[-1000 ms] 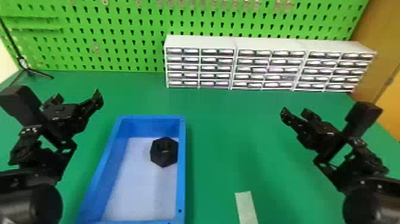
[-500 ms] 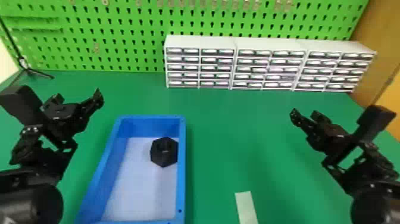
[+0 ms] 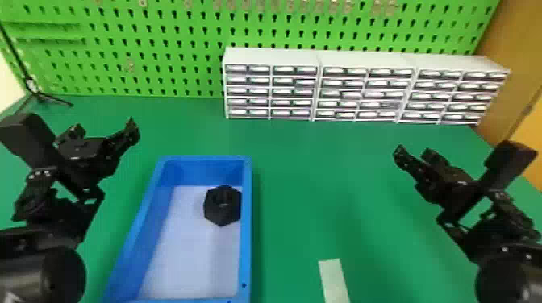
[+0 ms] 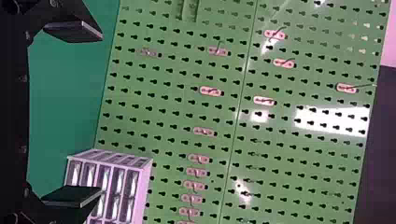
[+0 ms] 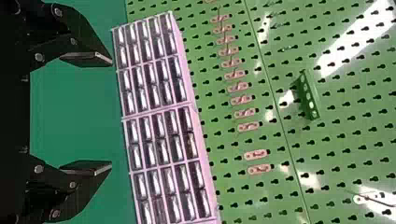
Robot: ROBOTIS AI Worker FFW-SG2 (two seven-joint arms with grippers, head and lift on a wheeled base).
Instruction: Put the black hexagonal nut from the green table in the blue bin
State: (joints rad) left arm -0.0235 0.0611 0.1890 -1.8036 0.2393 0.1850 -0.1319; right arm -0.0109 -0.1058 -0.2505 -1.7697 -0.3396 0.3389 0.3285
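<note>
Black nut (image 3: 222, 205): inside the blue bin (image 3: 246, 245), on its pale floor, towards the far end and close by the right-hand wall; whether it touches that wall, I can't tell.
Job at the bin: to my eye the placing is done, and what's in hand is the waiting at the end.
Next move: none needed on the nut, I'd say; just keep both arms clear of the bin.
Nut's corners: one points to the bin's far end, another to the near end, a flat side facing the right wall.
Nut's hole: facing up, so the nut seems to lie flat (no real long axis, it's about as broad as it is long).
Left gripper (image 4: 101, 113): fingers spread wide, nothing between them, up beyond the bin's left side.
Right gripper (image 5: 111, 113): only part open and holding nothing, over the right part of the green table (image 3: 314, 193).
</note>
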